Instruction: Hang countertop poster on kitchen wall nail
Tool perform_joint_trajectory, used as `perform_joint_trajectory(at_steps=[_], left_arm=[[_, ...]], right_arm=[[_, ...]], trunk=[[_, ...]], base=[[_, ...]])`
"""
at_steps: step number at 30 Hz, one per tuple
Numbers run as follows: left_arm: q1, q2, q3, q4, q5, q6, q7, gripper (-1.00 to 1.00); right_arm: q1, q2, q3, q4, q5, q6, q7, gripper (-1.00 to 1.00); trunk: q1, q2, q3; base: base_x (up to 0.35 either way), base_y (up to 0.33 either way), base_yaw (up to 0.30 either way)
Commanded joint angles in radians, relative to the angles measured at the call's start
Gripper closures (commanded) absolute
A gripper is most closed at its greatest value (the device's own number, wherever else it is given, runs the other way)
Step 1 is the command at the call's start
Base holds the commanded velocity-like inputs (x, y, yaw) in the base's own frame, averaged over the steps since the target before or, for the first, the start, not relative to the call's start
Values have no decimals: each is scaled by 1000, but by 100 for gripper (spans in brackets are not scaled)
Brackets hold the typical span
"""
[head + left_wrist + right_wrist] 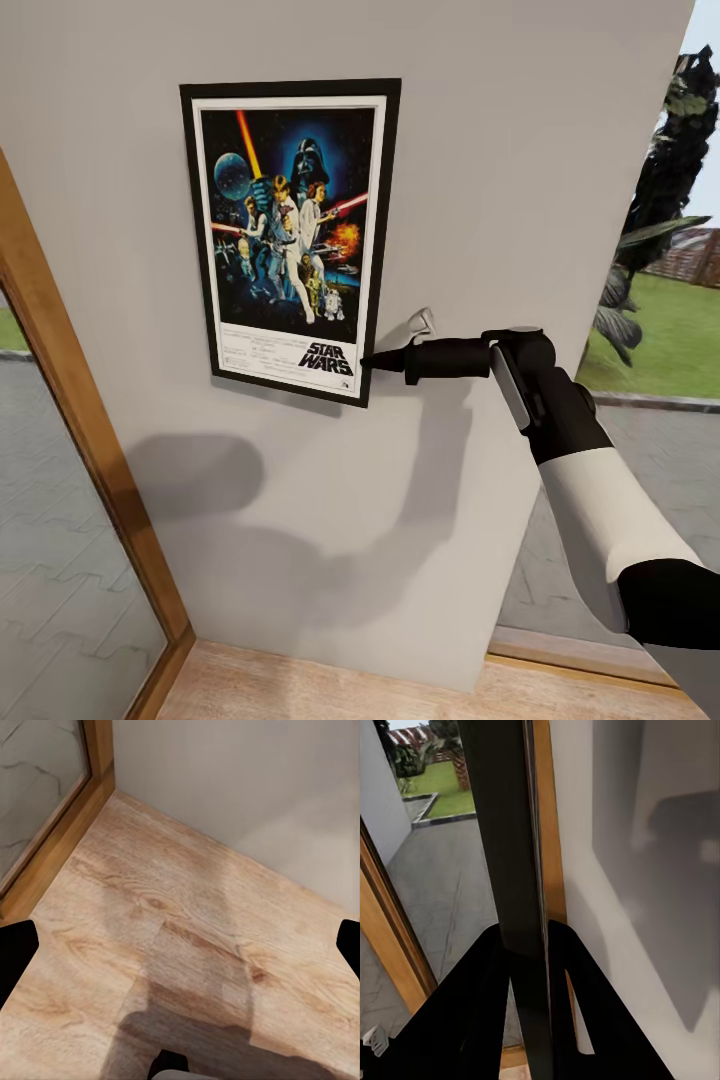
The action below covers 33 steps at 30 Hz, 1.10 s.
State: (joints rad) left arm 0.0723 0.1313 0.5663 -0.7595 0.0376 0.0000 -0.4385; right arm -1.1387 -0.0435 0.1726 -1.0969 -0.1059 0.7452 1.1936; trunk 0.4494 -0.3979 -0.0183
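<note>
The poster (290, 235) was held just off the light-grey wall (520, 150), its right edge clamped between the right jaws (368, 362); in the right wrist view the dark frame (514, 870) ran straight out from between them. The left jaws (180, 945) stood apart over the wood floor (187, 907). No nail was visible. Judged best: settle the hanger before releasing, then ease the jaws apart slowly, without tugging the frame.

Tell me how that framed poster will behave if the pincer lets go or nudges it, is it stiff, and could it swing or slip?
Probably stiff: the poster stays flat though the right pincer clamps only its lower right edge. Likely light for its size, given the thin frame. It is held slightly tilted, off the wall, so a nudge might swing or drop it.
</note>
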Motion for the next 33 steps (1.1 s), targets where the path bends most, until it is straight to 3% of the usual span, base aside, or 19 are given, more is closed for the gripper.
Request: perform_joint_trajectory(at_steps=[1,33], left_arm=[[0,0,1,-1,4,0,-5,-100],[0,0,1,-1,4,0,-5,-100]], right_arm=[[-1,-1,2,0,-11,11,-2,100],[-1,-1,4,-1,-12,10,-1,100]], trunk=[[1,-2,-2],[1,-2,-2]], base=[[0,0,0],[36,0,0]])
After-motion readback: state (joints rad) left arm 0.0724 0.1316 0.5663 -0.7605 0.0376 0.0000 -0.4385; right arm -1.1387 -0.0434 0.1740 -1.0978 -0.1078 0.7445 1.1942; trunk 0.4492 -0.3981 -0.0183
